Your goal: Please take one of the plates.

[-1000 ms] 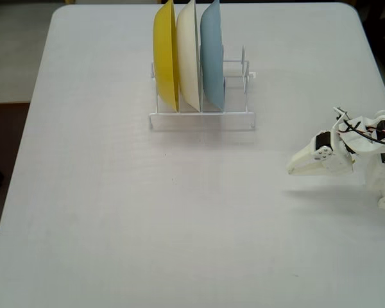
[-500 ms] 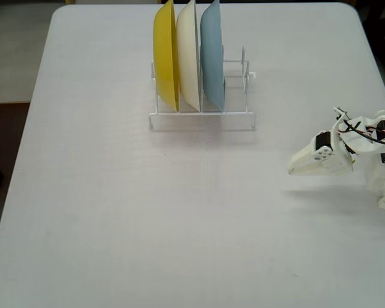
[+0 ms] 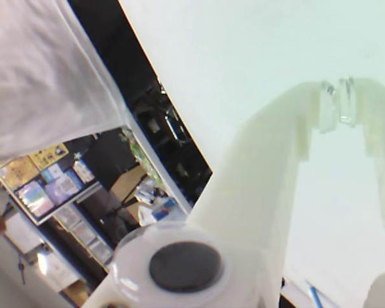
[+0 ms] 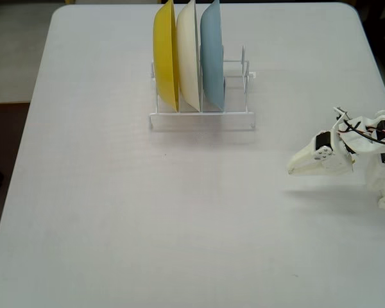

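Three plates on edge in the wire rack [image 4: 202, 120], far side of the counter [image 4: 115, 212]: yellow plate [image 4: 165, 54], cream plate [image 4: 188, 58], light blue plate [image 4: 212, 58]. Jaws closed, empty, well apart from them. We judge the plates light, stiff and slick (likely plastic); pinch a top rim.

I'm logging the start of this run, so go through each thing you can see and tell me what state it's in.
Yellow plate: upright on edge in the rack, leftmost in the fixed view.
Cream plate: upright, middle slot.
Light blue plate: upright, rightmost of the three.
Rack: standing on the table, slots to the right of the plates empty.
Gripper: shut, holding nothing, at the right side of the table, apart from the rack.
Table: bare in front of the rack.
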